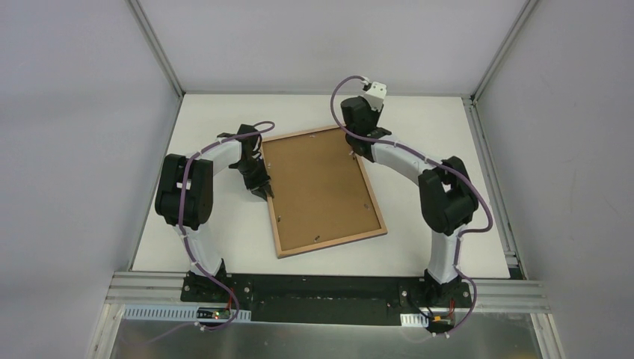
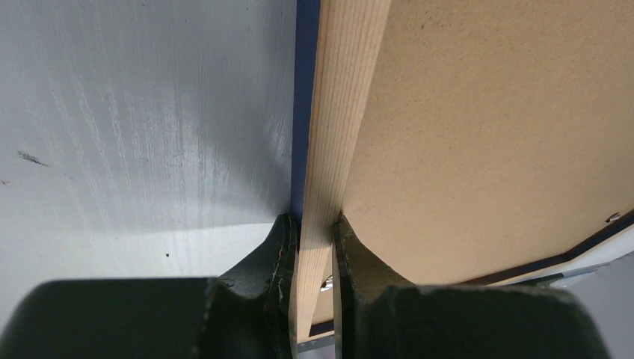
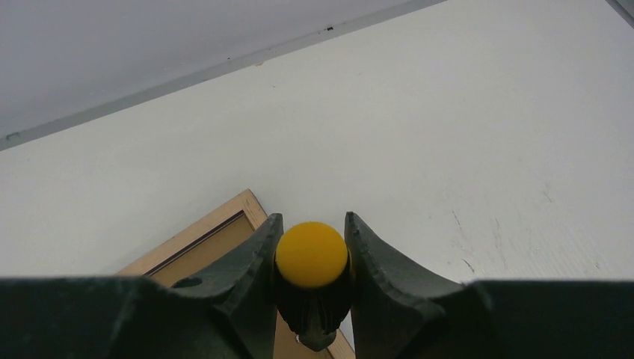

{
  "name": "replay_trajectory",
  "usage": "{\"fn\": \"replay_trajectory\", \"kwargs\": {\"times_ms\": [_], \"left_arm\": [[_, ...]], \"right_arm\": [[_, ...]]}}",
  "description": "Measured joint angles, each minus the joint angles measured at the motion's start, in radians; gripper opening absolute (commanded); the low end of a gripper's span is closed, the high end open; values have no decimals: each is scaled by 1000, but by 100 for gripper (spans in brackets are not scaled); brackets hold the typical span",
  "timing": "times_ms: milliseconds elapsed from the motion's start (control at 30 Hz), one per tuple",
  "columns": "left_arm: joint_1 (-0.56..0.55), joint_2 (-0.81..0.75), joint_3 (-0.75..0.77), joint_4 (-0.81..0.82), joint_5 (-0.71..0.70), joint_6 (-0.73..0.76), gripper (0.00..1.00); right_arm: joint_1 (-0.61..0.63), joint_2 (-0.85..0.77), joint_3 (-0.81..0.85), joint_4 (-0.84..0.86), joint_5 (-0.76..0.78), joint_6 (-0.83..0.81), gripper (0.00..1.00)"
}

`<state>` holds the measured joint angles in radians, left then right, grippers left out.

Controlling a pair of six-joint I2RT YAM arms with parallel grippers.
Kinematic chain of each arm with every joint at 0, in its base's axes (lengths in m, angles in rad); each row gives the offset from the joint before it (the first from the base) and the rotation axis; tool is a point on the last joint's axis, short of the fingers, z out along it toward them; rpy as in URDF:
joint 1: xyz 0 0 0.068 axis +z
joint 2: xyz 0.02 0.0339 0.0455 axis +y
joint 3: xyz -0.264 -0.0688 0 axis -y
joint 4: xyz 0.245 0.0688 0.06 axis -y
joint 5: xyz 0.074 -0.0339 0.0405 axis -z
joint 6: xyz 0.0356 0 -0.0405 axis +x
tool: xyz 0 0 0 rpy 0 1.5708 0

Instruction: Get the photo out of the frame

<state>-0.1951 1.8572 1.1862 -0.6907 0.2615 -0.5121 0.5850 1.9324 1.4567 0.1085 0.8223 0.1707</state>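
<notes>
**Position.** The frame is lying back-up at the centre of the table, skewed, with its long sides running from 11 to 5 o'clock. The brown board is covering the whole opening. The photo is not showing in any view, and I am judging it to be sitting under that board.

**Jaws.** My left jaws are gripping the wooden rim on the frame's 9 o'clock side, one finger outside it and one on the board side. My right jaws are gripping a dark tool with a yellow end, hovering over the frame's 1 o'clock corner. Its working end is pointing away from the wrist camera and I cannot see it.

**Risks.**
- I am holding only a narrow strip of rim. If I am pressing with the tool at 1 o'clock, the frame could be pivoting about that grip or sliding out of it.
- With the tool's tip hidden, I am risking missing a tab and scoring the board instead.
- If I am levering too hard, the tip could be going under the board and creasing the photo.
- If my left arm is lifting the rim before the board is free, the frame could be twisting and dropping at 3 o'clock.
</notes>
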Motion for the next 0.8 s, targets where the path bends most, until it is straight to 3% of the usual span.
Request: {"fn": "replay_trajectory", "kwargs": {"times_ms": [800], "left_arm": [[0,8,11,-16,0,3,0]], "right_arm": [[-21,106,92,105,-11,-148,0]]}}
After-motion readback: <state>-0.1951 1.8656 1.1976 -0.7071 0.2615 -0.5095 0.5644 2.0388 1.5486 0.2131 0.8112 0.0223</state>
